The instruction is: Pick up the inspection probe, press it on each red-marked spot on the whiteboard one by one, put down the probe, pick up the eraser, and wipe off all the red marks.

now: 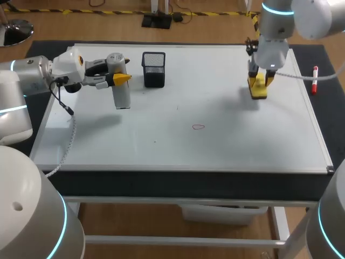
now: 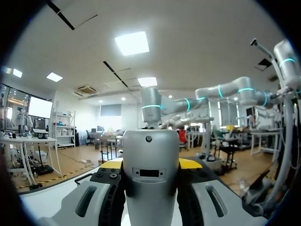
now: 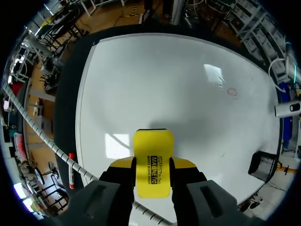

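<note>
The grey inspection probe [image 1: 122, 93] hangs held above the whiteboard's [image 1: 215, 81] back left part, with my left gripper [image 1: 122, 79] shut on it. In the left wrist view the probe's silver body [image 2: 150, 181] fills the gap between the yellow-tipped fingers [image 2: 112, 164]. My right gripper [image 1: 259, 81] is shut on the yellow eraser [image 1: 258, 89] at the board's back right, held clear of the surface. The right wrist view shows the eraser [image 3: 153, 162] between the fingers. One small red mark [image 1: 198, 127] lies near the board's middle, also seen as the red mark [image 3: 232, 92] far ahead of the eraser.
A black mesh holder [image 1: 154, 69] stands at the back of the board, just right of the probe. A red marker [image 1: 315, 80] lies on the dark mat beyond the board's right edge. A white cable [image 1: 67, 140] trails from the left arm along the board's left side.
</note>
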You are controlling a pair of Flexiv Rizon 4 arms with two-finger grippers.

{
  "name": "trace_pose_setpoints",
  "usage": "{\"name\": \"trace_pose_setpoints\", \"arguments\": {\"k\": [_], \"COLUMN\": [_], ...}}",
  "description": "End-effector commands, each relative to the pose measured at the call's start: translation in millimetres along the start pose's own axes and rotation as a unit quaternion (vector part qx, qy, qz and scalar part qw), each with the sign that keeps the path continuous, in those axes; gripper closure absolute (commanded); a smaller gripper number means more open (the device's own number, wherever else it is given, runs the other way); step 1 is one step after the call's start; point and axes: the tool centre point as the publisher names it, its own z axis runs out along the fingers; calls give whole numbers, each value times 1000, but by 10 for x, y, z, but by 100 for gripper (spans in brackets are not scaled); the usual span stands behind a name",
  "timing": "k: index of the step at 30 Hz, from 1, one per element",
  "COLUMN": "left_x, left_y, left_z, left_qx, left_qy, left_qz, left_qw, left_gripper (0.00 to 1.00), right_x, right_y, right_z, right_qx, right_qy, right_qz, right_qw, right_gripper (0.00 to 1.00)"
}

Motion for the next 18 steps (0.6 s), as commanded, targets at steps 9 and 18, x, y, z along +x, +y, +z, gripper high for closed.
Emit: {"name": "trace_pose_setpoints", "arguments": {"k": [9, 18], "left_x": [1, 1], "left_y": [-1, -1], "left_z": [0, 0], "left_qx": [1, 1], "left_qy": [0, 0], "left_qz": [1, 1], "left_qw": [1000, 1000], "left_gripper": [100, 100], "right_x": [-544, -1015], "right_y": [920, 1114], "right_z": [-93, -74], "right_qx": [50, 58], "right_qy": [3, 17], "right_qz": [-66, -105], "right_qw": [997, 993], "right_gripper": [100, 100]}}
